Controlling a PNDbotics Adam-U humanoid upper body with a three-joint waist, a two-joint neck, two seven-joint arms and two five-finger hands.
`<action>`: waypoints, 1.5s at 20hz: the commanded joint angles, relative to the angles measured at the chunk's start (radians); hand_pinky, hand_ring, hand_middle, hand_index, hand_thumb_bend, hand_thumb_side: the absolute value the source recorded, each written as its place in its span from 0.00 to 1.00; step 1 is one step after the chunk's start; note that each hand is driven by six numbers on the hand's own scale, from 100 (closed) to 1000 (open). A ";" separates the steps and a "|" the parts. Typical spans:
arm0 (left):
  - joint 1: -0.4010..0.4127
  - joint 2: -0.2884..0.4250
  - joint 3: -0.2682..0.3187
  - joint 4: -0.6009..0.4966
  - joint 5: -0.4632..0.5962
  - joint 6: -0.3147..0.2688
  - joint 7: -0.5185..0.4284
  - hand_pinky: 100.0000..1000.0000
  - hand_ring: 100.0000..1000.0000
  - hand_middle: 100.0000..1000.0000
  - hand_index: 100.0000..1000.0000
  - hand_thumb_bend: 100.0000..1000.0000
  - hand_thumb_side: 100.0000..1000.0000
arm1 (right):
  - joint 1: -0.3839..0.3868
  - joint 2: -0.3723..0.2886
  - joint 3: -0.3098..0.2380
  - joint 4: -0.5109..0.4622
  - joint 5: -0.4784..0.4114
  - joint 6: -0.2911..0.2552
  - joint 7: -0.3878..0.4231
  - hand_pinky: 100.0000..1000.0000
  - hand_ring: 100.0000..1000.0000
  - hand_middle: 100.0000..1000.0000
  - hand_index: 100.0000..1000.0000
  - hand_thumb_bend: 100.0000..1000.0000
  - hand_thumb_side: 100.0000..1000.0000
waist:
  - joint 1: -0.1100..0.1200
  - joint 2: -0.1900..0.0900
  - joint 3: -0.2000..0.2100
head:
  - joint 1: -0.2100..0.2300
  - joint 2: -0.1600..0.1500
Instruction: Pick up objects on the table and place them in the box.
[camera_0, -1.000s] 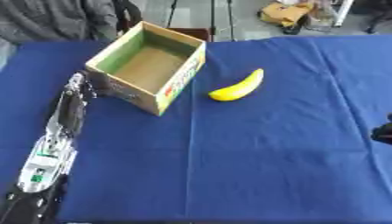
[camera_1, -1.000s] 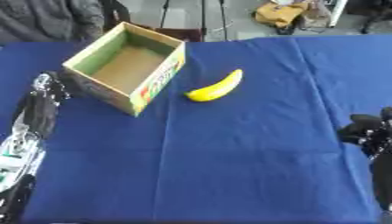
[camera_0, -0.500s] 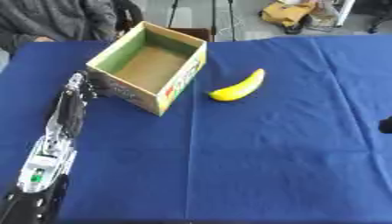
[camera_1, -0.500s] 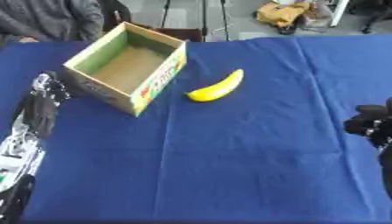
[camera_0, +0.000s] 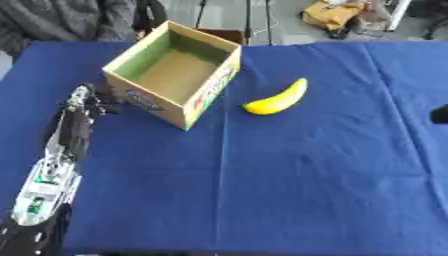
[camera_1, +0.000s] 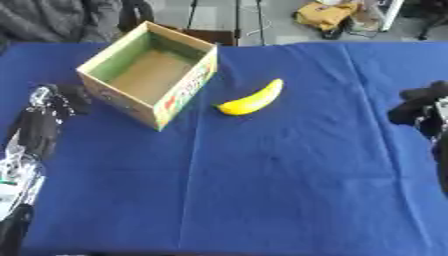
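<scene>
An open cardboard box (camera_0: 179, 70) with a green inner rim stands empty at the far left of the blue table. To its right a yellow banana (camera_0: 278, 97) lies on the cloth. My left arm stretches up the left side, and my left hand (camera_0: 86, 98) sits just beside the box's near-left corner, whether touching it I cannot say. At the right edge, level with the banana but well apart from it, my right hand (camera_1: 422, 104) shows as a dark shape.
The blue cloth (camera_0: 289, 180) covers the whole table. A person in dark clothes sits behind the far left edge (camera_0: 61, 20). Bags and stands are on the floor beyond the far edge.
My right hand has moved along the right edge toward the far side, now level with the banana. The left arm, box and banana have not moved.
</scene>
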 joint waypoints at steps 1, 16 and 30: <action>-0.028 0.002 -0.013 -0.027 0.013 0.001 -0.015 0.60 0.63 0.54 0.64 0.19 1.00 | -0.060 -0.095 -0.006 0.016 0.049 0.000 0.030 0.63 0.57 0.46 0.63 0.00 0.70 | -0.002 -0.004 0.018 | -0.031 -0.019; -0.126 -0.023 -0.065 -0.056 0.041 0.012 -0.070 0.60 0.62 0.54 0.64 0.21 0.99 | -0.401 -0.248 0.085 0.339 0.220 -0.057 0.192 0.67 0.70 0.55 0.69 0.00 0.39 | -0.020 0.039 0.161 | -0.157 -0.079; -0.180 -0.050 -0.098 -0.072 0.056 0.016 -0.111 0.60 0.62 0.53 0.64 0.22 0.98 | -0.544 -0.225 0.183 0.513 0.433 -0.187 0.405 0.71 0.77 0.67 0.75 0.00 0.17 | -0.034 0.069 0.253 | -0.238 -0.105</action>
